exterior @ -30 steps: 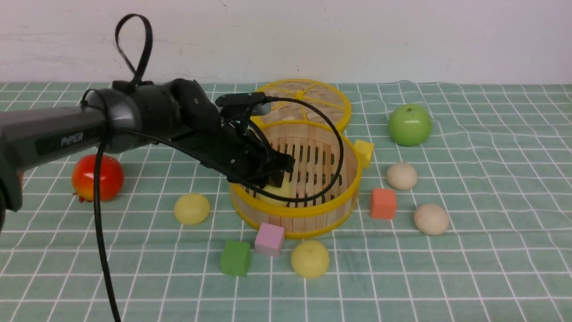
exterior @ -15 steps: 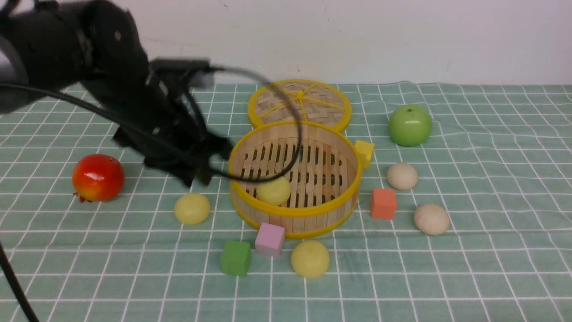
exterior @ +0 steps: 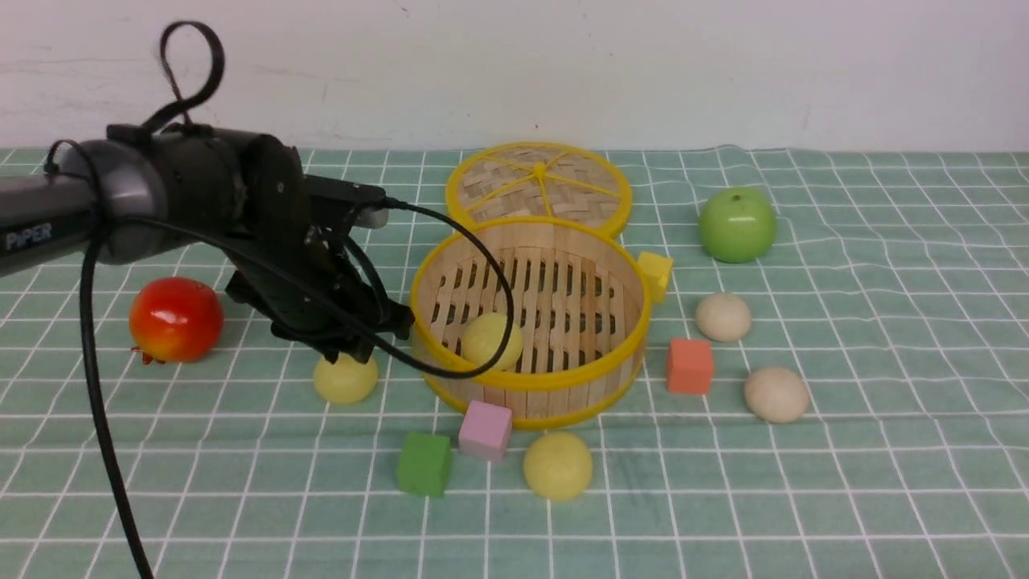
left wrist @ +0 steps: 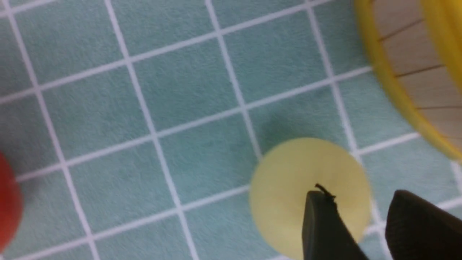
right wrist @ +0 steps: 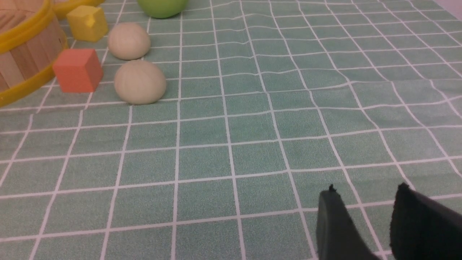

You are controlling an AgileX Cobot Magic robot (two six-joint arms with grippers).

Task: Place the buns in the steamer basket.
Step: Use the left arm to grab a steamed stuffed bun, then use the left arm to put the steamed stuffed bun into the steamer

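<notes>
The steamer basket (exterior: 532,381) stands mid-table with one pale yellow bun (exterior: 490,339) on its slatted floor. My left gripper (exterior: 358,346) is open and empty, just above a second yellow bun (exterior: 346,381) left of the basket. In the left wrist view one finger overlaps that bun (left wrist: 288,187) beside the basket wall (left wrist: 408,72). A third yellow bun (exterior: 558,465) lies in front of the basket. Two beige buns (exterior: 723,316) (exterior: 776,394) lie to its right. My right gripper (right wrist: 366,189) is open and empty over bare cloth, away from the beige buns (right wrist: 129,40) (right wrist: 140,86).
The woven lid (exterior: 539,186) lies behind the basket. A green apple (exterior: 737,223) sits at back right, a red fruit (exterior: 175,319) at left. Foam cubes ring the basket: yellow (exterior: 655,273), orange (exterior: 689,365), pink (exterior: 485,430), green (exterior: 424,464).
My left gripper let go of a yellow bun inside the basket, lifted out, swung left and came down over the yellow bun left of the basket.
</notes>
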